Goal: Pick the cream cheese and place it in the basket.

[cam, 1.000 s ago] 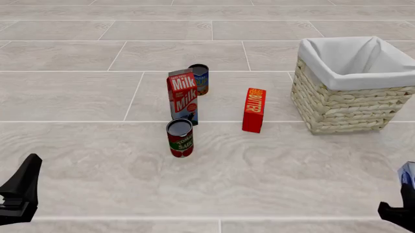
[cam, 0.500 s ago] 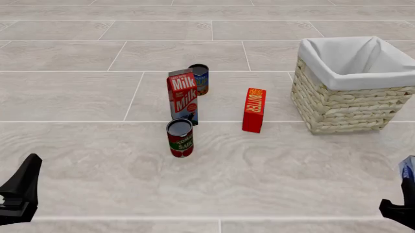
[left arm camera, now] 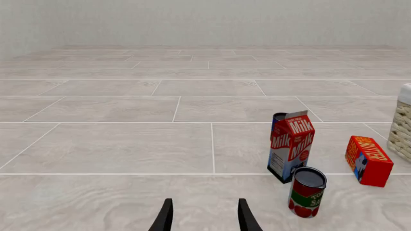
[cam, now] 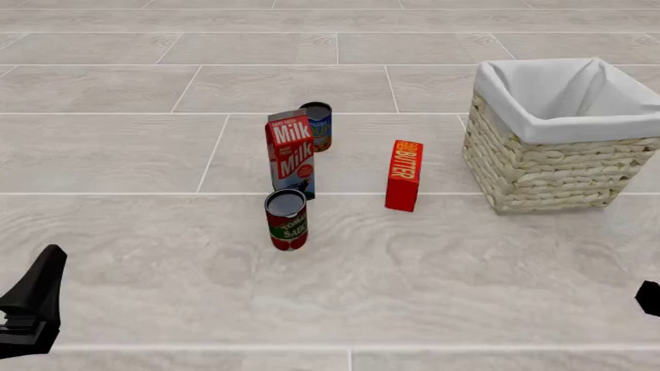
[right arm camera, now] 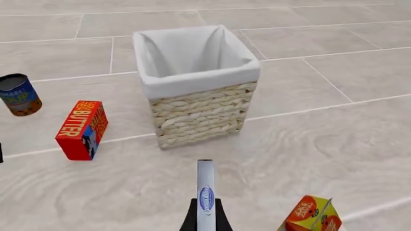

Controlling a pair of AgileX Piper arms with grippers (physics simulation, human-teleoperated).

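The cream cheese is a thin pale blue-and-white packet seen edge-on, upright between the fingers of my right gripper, which is shut on it. The wicker basket with white lining stands ahead of it, a short way off, and looks empty. In the front view the basket is at the right, and only a dark bit of the right gripper shows at the right edge; the packet is hidden there. My left gripper is open and empty at the near left, its fingers apart.
A milk carton, a tomato sauce can, a blue can and a red butter box stand mid-table, left of the basket. A small orange carton stands close beside the right gripper.
The right gripper with the packet has slid out past the front view's right edge; only a dark tip remains. The left arm has not moved.
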